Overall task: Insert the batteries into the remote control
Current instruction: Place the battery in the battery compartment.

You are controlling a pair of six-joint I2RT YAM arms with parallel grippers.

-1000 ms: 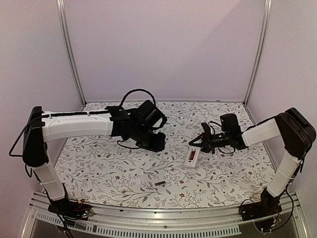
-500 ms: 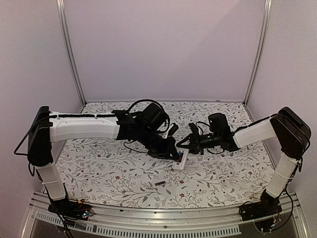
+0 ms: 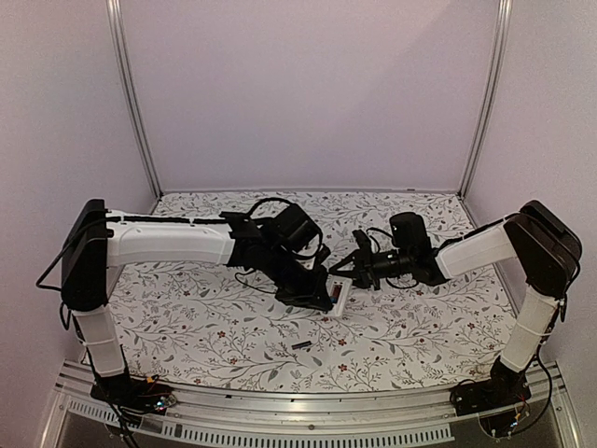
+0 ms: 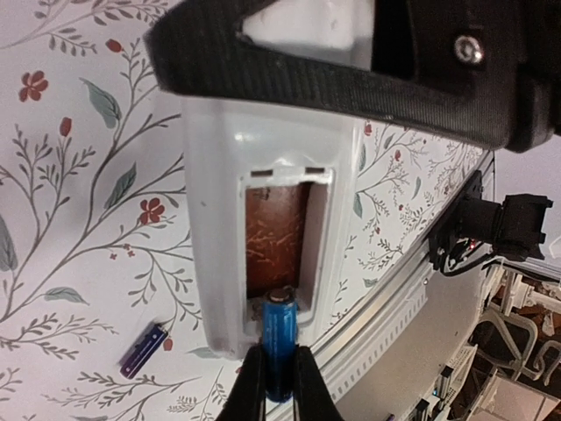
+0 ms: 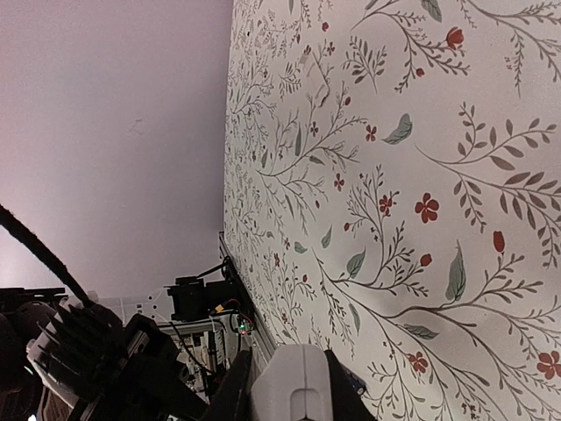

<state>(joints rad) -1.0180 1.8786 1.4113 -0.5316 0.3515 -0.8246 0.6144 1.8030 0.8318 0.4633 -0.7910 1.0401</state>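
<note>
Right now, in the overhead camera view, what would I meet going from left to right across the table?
Left arm's base → loose dark battery → remote control → right arm's base.

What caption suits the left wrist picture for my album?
Left pincer holds a blue battery at the open bay of the remote control; a second battery lies nearby.

Soft even pinkish light, faint shadows; top view slightly soft; remote control (image 4: 215, 219) washed out close-up
</note>
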